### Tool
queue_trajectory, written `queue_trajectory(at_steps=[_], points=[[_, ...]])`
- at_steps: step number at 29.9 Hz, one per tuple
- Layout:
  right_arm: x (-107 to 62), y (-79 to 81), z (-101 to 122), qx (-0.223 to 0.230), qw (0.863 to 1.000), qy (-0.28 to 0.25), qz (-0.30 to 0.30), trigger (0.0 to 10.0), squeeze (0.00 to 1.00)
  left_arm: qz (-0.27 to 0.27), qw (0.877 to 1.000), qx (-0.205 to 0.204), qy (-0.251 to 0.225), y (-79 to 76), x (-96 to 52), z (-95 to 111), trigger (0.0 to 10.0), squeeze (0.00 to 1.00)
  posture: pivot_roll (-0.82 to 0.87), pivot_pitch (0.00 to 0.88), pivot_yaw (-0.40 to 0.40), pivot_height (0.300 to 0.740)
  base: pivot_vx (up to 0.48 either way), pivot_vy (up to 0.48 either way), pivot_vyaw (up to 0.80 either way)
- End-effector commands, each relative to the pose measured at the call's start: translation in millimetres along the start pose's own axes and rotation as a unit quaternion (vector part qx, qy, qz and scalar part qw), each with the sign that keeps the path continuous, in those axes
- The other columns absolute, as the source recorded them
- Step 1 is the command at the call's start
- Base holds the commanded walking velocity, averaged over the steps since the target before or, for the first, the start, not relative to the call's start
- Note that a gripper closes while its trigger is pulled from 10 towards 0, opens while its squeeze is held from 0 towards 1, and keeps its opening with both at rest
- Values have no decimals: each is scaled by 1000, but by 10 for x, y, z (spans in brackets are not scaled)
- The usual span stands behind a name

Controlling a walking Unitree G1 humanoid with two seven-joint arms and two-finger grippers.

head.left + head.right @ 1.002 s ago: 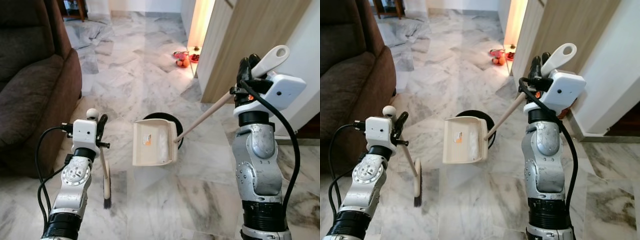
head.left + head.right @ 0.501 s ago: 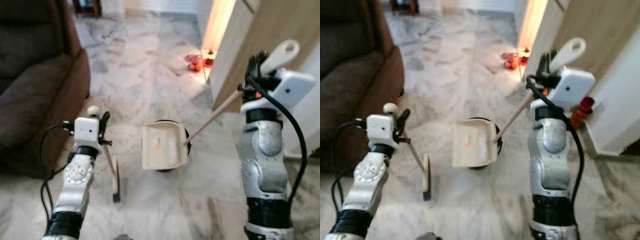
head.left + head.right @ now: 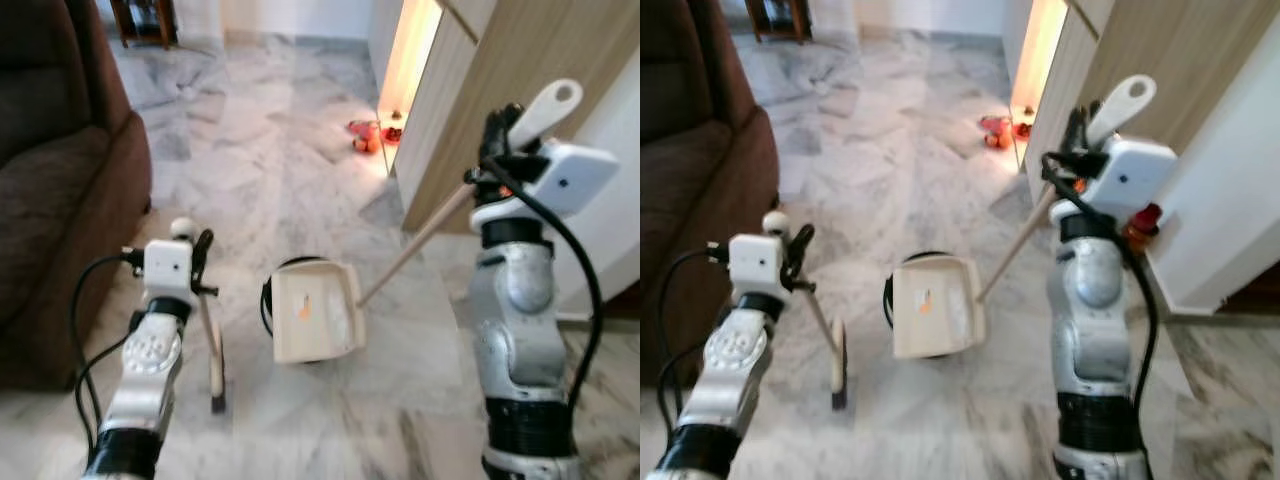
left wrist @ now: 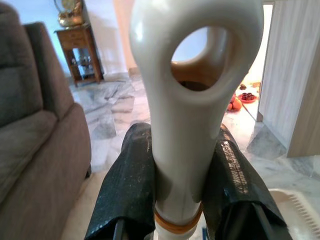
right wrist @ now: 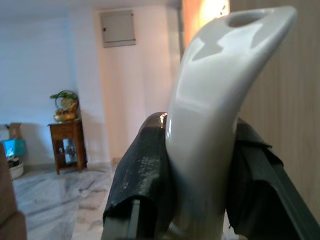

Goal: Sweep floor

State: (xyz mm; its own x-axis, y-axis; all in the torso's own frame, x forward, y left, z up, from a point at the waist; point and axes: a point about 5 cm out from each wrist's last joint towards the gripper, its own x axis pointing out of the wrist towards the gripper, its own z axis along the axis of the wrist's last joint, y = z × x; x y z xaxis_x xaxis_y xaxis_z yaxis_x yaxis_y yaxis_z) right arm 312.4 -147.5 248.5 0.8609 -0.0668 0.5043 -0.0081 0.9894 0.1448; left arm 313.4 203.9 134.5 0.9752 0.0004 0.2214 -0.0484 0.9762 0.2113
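Gripping brush handle (image 4: 192,125), left fingers (image 4: 131,185) clamped; right fingers (image 5: 145,175) clamped on dustpan handle (image 5: 210,125).

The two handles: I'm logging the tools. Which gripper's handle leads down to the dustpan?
The right gripper grips the long handle running to the cream dustpan; the left gripper holds the long-handled brush.

Both end effectors (image 3: 197,262) (image 3: 497,135) raised, clamped

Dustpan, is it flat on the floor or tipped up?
Tipped up: the dustpan faces the camera, hanging from its handle in the right gripper.
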Motion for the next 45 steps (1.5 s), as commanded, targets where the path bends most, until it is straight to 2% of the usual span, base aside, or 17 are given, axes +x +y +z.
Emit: queue_trajectory(at_steps=[1,13,25,27,33,35,39,45], points=[[36,-34,184,9,999,-46,-7,10000,0,-5,1000,1,-30,-44,44,116,10000,0,-19,89,-58,740,319,0,0],[40,-24,193,12,999,-48,-4,10000,0,-1,1000,2,-31,-34,45,119,10000,0,-19,93,-60,740,322,0,0],[38,86,222,28,998,-55,12,10000,0,3,999,0,-36,-26,51,128,10000,0,-21,97,-60,740,266,0,0],[17,193,196,43,997,-50,26,10000,0,0,999,-3,-38,-45,45,130,10000,0,-24,97,-60,740,0,0,0],[4,317,201,65,996,-51,37,10000,0,-1,999,-4,-37,-49,44,128,10000,0,-24,99,-60,740,0,0,0],[-4,425,226,78,994,-56,46,10000,0,-2,999,-4,-38,-53,43,128,10000,0,-24,99,-60,740,0,0,0],[-15,503,261,74,993,-66,60,10000,0,-2,999,-5,-38,-55,42,127,10000,0,-24,97,-62,740,0,0,0],[-73,707,322,61,989,-91,100,10000,0,-3,999,-5,-38,-59,38,124,10000,0,-24,97,-62,740,0,0,0]])
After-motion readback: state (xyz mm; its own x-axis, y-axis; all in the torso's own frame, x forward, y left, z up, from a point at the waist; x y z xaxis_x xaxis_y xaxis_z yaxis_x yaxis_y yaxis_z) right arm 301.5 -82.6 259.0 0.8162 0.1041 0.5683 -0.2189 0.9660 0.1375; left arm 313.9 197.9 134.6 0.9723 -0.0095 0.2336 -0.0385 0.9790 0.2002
